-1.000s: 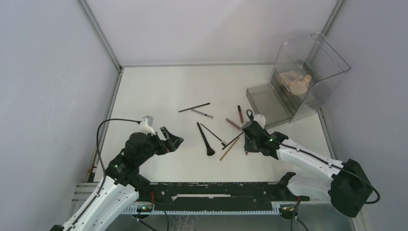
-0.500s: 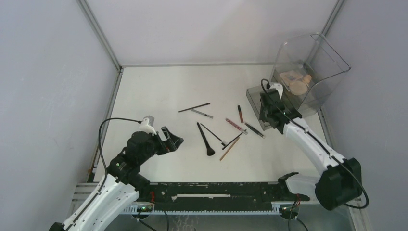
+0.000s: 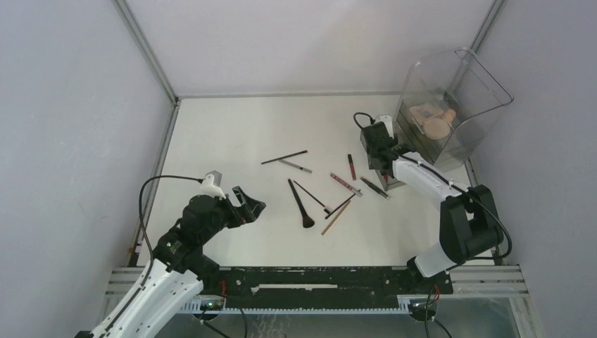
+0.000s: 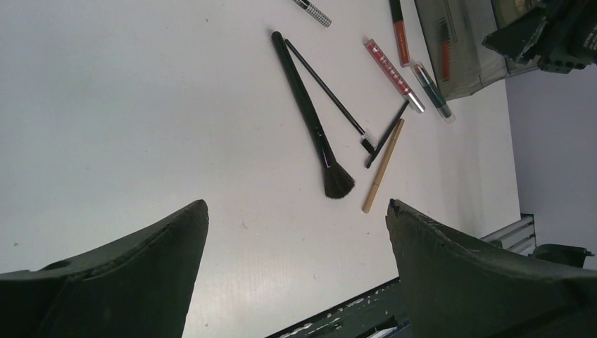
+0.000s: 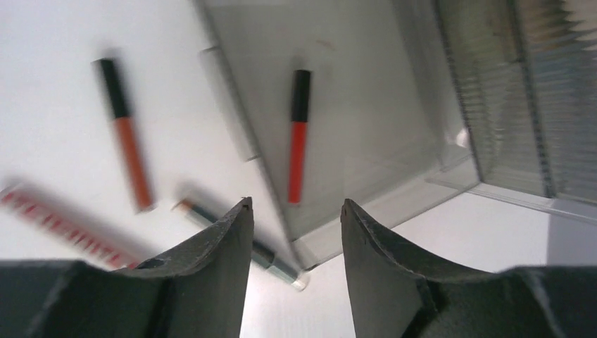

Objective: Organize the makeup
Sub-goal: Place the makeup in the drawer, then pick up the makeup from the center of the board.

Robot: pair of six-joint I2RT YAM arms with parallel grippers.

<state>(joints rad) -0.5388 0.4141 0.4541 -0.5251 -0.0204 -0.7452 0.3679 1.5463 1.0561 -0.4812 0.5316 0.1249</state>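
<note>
Right claw [image 5: 294, 205]: I read it released, empty.
Red lip tube [image 5: 298, 137]: in drawer [image 5: 380, 105], just ahead of its fingers.
Left claw [image 4: 296, 205]: released, brush [image 4: 310, 120] ahead.

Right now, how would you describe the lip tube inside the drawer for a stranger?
Find the smoky clear organizer at the far right corner of the table; its low drawer stands open. The red, black-capped lip tube lies inside it, while a similar tube lies outside on the table.
</note>
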